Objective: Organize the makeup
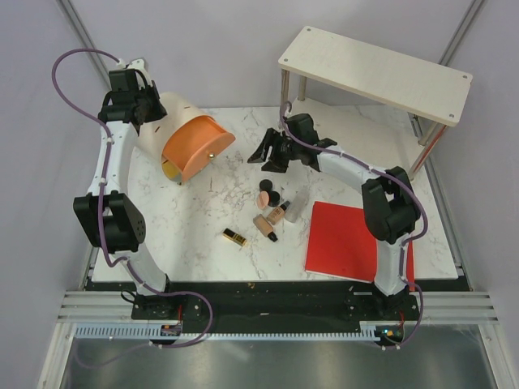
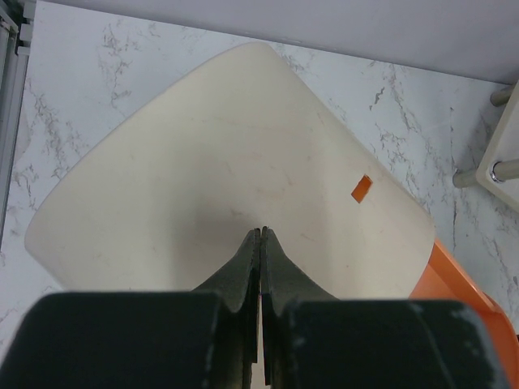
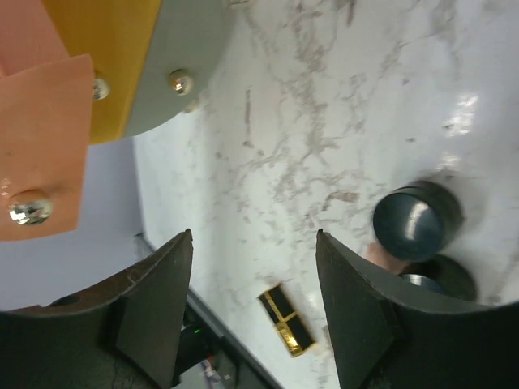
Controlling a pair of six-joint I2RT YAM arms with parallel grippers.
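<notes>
The makeup lies in a cluster mid-table: a peach puff, two black compacts, two beige foundation tubes and a gold-and-black lipstick. My right gripper is open and empty, just behind the cluster. In the right wrist view its gripper frames bare table, with the lipstick below and two compacts and the puff to the right. My left gripper is shut, its tips over the case's cream lid.
The orange-yellow case lies open at the back left, its cream lid tipped back. A flat red sheet lies front right. A small wooden shelf stands at the back right. A pale small bottle lies beside the tubes.
</notes>
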